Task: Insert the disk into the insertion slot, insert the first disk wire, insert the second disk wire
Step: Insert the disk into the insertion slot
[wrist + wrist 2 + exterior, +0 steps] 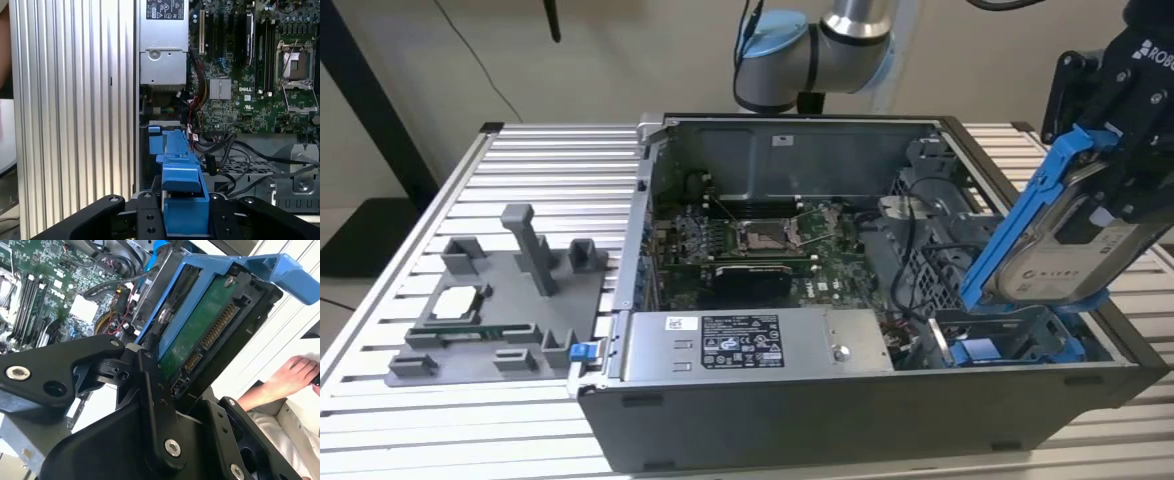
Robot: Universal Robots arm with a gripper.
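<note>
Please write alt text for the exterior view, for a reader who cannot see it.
The robot's hand holds the blue-framed disk tilted over the insertion slot, at the exterior view's right end of an open computer case. The case lies on a ribbed metal table.

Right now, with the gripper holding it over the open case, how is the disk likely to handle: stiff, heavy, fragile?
The disk probably stays rigid: a metal body in a blue carrier frame. It is likely heavy for its size, so, held tilted by the gripper, it may pivot. Its bare circuit board and connectors look knock-sensitive.
</note>
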